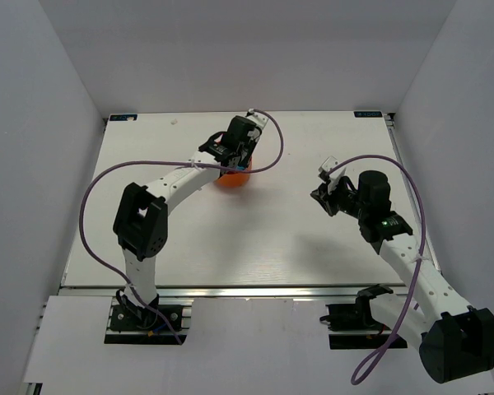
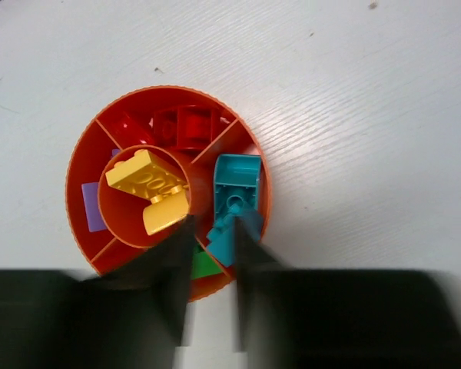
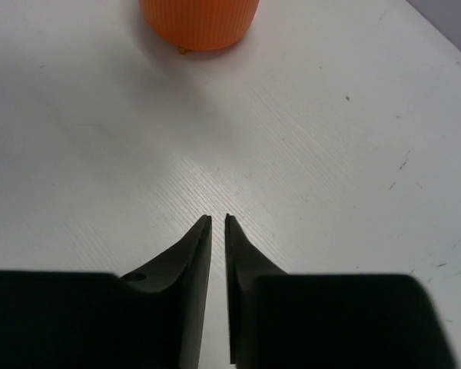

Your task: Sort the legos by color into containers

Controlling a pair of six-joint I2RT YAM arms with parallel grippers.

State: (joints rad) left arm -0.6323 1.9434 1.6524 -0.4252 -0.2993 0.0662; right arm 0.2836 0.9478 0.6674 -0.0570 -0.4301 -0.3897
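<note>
Round orange-red plastic bowl [image 1: 232,178] sits upper centre of the top view on the white bench [image 1: 313,247], mostly hidden under the left arm's wrist. Left fingers [image 2: 183,246] hang over the bowl's lower rim in the left wrist view. They are parted and not clamping anything I can make out.

Bowl contents, left wrist view:
- Yellow studded plastic bricks [image 2: 147,184] are piled in the central hub.
- Red plastic bricks [image 2: 188,127] are in the top wedge.
- Cyan plastic bricks [image 2: 237,181] are in the right wedge. The lower cyan piece shows in the gap between the two finger tips, and orange is visible between it and the left-hand finger.
- Flat purple plastic plate [image 2: 92,206] is in the left wedge.
- Green plastic brick [image 2: 205,265] is in the bottom wedge, partly hidden by the fingers.

Right fingers [image 3: 200,246] are closed to a thin slit with nothing between them, tips high over bare bench. In the right wrist view the bowl is at top centre, well apart from them. In the top view the right arm is right of centre, away from the bowl.
</note>
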